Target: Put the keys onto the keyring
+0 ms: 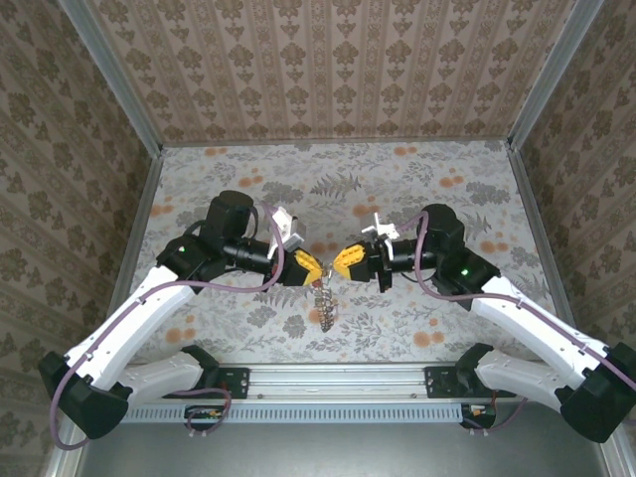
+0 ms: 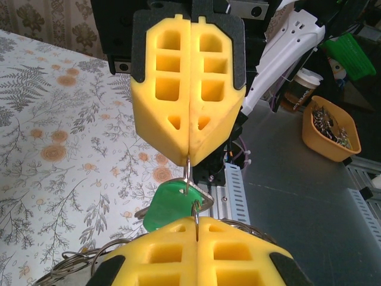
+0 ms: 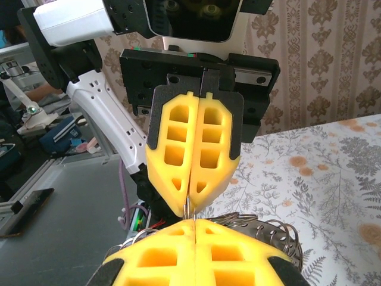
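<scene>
So from the overhead cam we see the left gripper point(image 1: 308, 266) and right gripper point(image 1: 346, 260) nose to nose above the middle of the floral tablecloth point(image 1: 397, 189), with the keyring point(image 1: 323, 303) dangling as a coily metal bunch right under where the tips meet. You can't make out any key from up there, honestly. The left wrist cam is where it gets good: there's a green-tagged key point(image 2: 168, 205) tucked between the two sets of yellow fingers, hanging on a thin wire loop point(image 2: 187, 173). Both pairs of fingers are squeezed fully together on that wire, one from each end. We can't tell whether the wire is part of the big ring or its own little loop. That same cam catches the ring's coils poking out low on the left, beside the left arm's own fingers. The right wrist cam shows the same pinch from the other side, with the coils bunched to the right, but the green tag is hidden behind the yellow pads. Off the table, the left wrist cam also gets an orange basket point(image 2: 321, 140) of metal bits, a paper cup point(image 2: 303, 83) and the aluminium rail point(image 2: 235, 185).
</scene>
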`<state>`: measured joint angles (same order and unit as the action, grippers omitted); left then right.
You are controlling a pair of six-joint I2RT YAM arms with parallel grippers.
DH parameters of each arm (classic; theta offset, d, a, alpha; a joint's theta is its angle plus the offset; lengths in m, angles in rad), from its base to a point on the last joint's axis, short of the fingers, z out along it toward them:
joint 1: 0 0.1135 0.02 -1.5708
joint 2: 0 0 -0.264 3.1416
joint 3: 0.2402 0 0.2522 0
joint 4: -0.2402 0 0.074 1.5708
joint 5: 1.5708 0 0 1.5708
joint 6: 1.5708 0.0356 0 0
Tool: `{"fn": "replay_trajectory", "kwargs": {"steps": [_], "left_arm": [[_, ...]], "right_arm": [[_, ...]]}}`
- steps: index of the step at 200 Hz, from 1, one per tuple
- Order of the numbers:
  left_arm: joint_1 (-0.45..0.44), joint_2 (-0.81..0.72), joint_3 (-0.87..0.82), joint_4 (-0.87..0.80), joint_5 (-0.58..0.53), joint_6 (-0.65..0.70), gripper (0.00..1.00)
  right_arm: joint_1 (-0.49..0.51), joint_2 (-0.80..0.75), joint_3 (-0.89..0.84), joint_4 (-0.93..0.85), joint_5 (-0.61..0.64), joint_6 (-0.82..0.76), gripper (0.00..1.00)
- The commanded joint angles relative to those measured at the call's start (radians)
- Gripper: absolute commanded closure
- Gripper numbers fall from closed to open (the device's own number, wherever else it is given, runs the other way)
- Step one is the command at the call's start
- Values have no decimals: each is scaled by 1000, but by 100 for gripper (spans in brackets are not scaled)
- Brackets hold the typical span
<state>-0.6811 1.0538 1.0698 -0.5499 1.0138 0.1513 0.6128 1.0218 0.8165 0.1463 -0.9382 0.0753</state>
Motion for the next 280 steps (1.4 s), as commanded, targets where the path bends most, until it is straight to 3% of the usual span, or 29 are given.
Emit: {"fn": "replay_trajectory", "kwargs": {"steps": [1,280], "left_arm": [[-9,-6,32,-4,29,22,100],[-9,-18,32,-11,20,21,100]], "right_arm": [[-1,10,2,61,-46,25,100],[7,-15,19,-5,-52,13,100]]}}
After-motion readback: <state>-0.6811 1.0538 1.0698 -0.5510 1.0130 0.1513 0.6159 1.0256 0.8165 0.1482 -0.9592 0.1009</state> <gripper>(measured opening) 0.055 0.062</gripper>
